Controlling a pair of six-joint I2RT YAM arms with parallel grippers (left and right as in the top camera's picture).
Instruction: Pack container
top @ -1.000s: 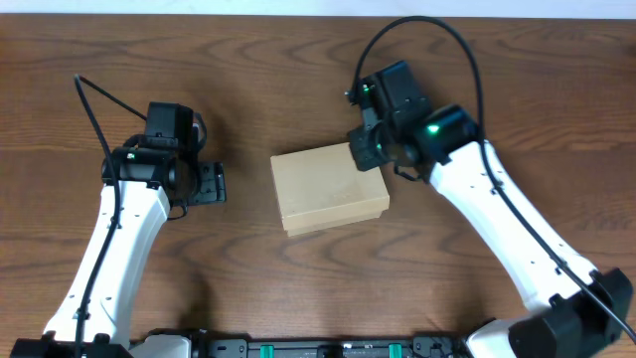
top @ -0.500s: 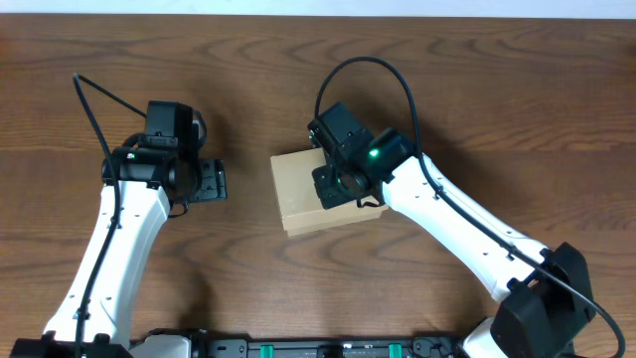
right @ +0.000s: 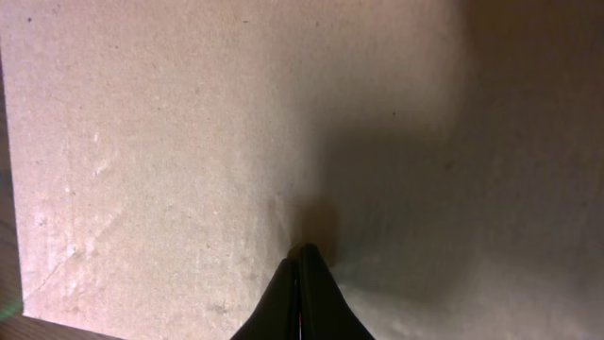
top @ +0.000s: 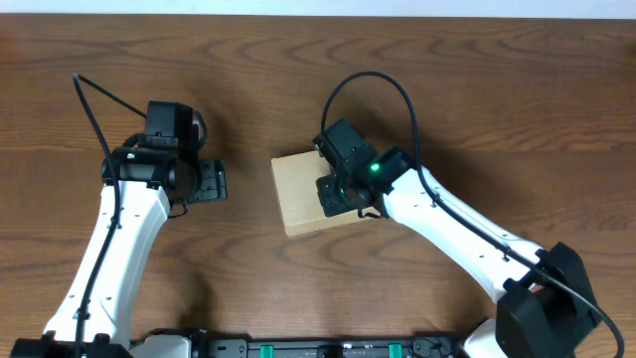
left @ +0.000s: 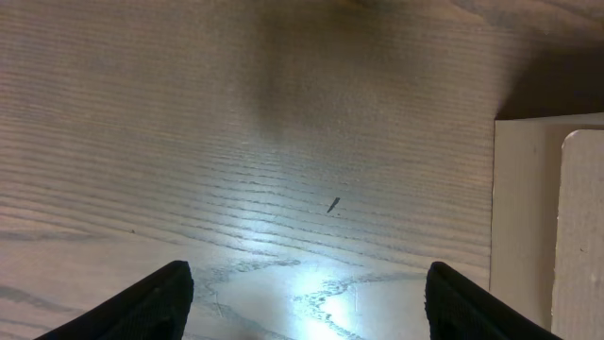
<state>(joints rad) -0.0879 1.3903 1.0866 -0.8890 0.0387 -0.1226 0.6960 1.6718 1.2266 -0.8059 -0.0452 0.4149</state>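
Note:
The container [top: 298,194], a plain tan cardboard box with its lid down, lies at the table's middle. My right gripper [top: 338,196] is over its lid, shut and empty, its tips touching or just above the cardboard. In the right wrist view the closed black fingertips [right: 300,257] point at the tan lid [right: 170,142]. My left gripper [top: 214,183] is open and empty, just left of the box and apart from it. In the left wrist view its two black fingers [left: 151,302] stand wide over bare wood, with the box's edge [left: 528,217] at the right.
The wooden table [top: 477,89] surrounds the box. No markers or tape roll show in any view. The right arm's black cable [top: 373,85] loops above the box.
My right arm swung toward me from the box's far right corner onto the lid and has settled clearly lower there. The left arm has not moved.

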